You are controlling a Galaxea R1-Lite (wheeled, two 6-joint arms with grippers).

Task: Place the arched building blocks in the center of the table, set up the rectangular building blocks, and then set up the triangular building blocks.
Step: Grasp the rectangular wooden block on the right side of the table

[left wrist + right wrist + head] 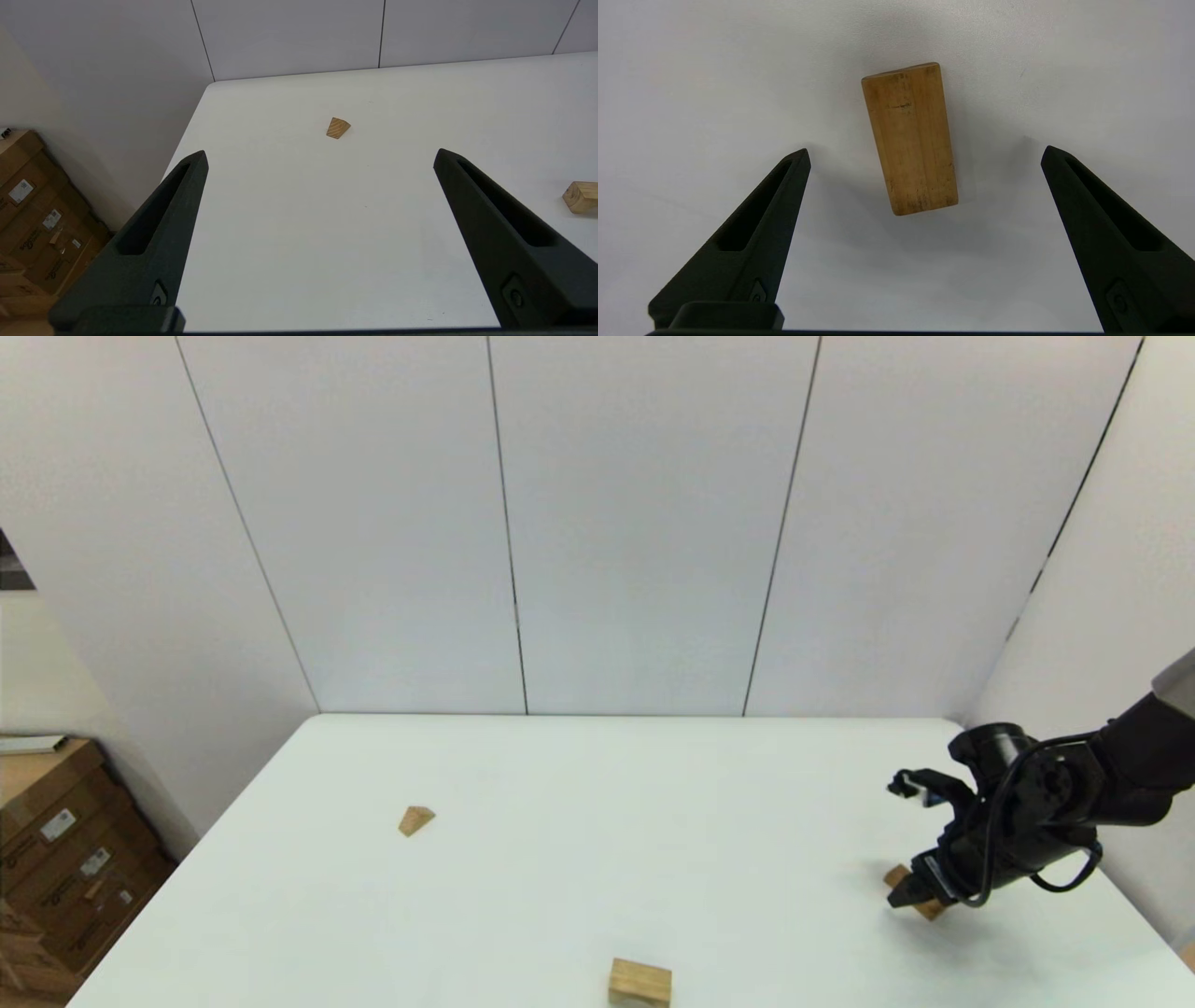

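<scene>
At the lower right of the head view, the right tool (913,889) hangs spread wide over the wooden bar (909,139) lying flat on the white counter (597,859); it looks hard and light, best pinched across its long sides.

Head overlooks table (597,784); wrist cameras closer.

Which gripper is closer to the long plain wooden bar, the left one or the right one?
Right. The right gripper hangs open just above the rectangular block, fingers either side. The left gripper is out of the head view, facing the triangular block.
</scene>
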